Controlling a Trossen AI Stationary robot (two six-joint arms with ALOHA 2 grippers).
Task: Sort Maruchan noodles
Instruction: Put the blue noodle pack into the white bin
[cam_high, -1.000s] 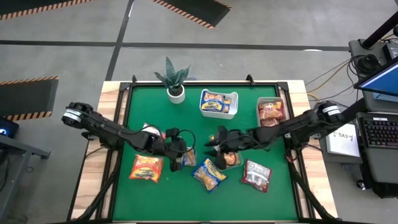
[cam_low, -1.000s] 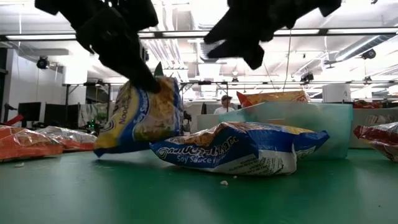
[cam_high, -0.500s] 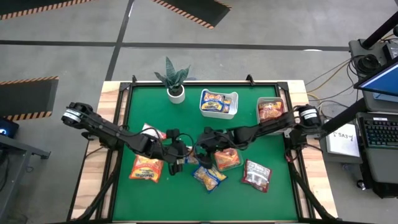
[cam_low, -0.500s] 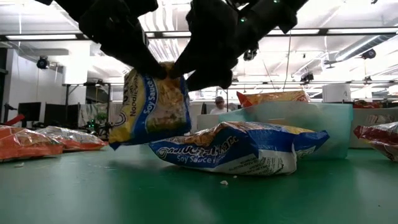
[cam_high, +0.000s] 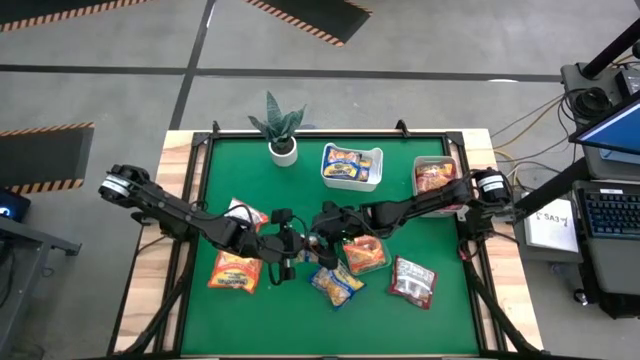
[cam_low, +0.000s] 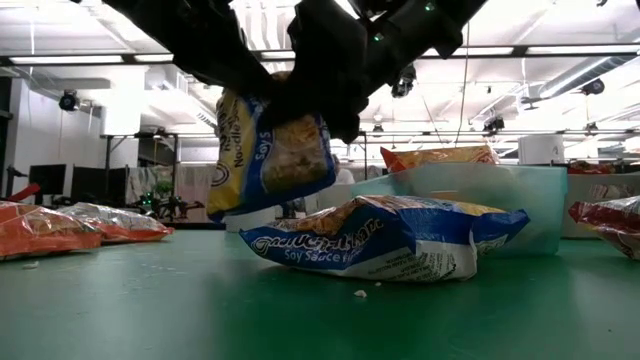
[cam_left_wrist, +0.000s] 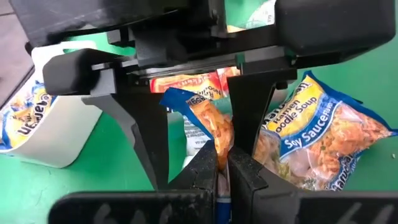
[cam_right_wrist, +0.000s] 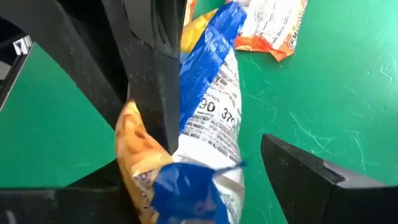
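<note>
A yellow-and-blue noodle packet (cam_low: 270, 155) hangs over the middle of the green table (cam_high: 240, 160). My left gripper (cam_left_wrist: 221, 167) is shut on it, reaching in from the table's left. My right gripper (cam_right_wrist: 205, 186) has come from the right and is open, one finger on each side of the same packet; I cannot tell whether they touch it. Lying flat on the table are another yellow-and-blue packet (cam_high: 337, 283), two orange packets (cam_high: 236, 270) (cam_high: 365, 255) and a dark red one (cam_high: 412, 280). My left gripper pinches the packet's upper edge (cam_left_wrist: 217, 144) between its two fingers. The fingers slant down from the table's left. The packet hangs below them, tilted, with its lower edge (cam_low: 262, 205) clear of the table.
A white tub (cam_high: 351, 166) with yellow-and-blue packets stands at the middle of the far edge, and a clear tray (cam_high: 437, 178) with red packets at the far right. A potted plant (cam_high: 281, 128) stands at the far edge. Another packet (cam_high: 240, 212) lies beside the left arm. The near part of the table is bare.
My right gripper has swung toward the table's left, across to the held packet, and now straddles it. My left gripper has raised the packet a little: its lower edge, first down at the table, now hangs clear.
</note>
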